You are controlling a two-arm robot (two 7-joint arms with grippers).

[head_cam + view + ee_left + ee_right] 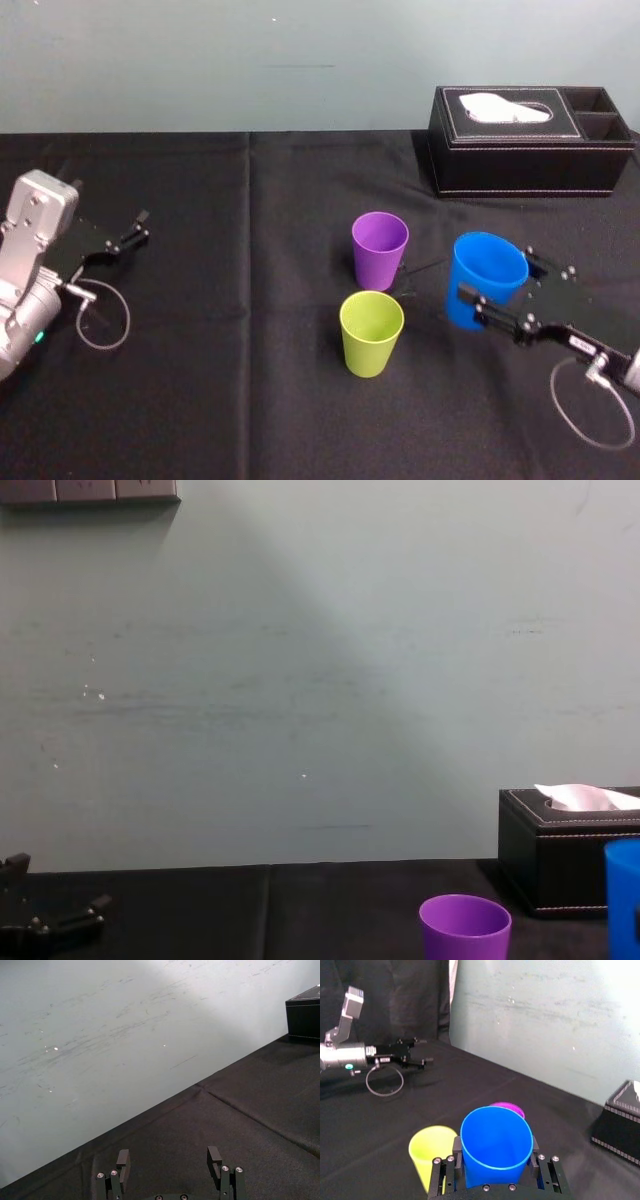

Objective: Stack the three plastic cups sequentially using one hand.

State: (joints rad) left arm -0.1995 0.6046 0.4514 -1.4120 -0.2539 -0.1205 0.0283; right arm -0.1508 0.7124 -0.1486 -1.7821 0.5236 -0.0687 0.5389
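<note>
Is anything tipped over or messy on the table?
Nothing stands out. The purple cup and green cup stand upright, the right gripper holds the blue cup, the tissue box sits straight, and the left gripper rests open at the left.

A black tissue box (pixel 530 140) stands at the far right of the surface (pixel 250 400), close to the wall (pixel 250 60). Pale stitching runs along its edges. A white tissue (pixel 505 107) pokes up through the oval slot in its top, and two small open compartments (pixel 600 112) sit at its right end. The surface is covered in black cloth, with a straight crease (pixel 249 250) running from front to back left of centre. The wall is pale grey-green and faintly scuffed. In the chest view a grey panel (pixel 90 490) sits high on it, at the upper left.
</note>
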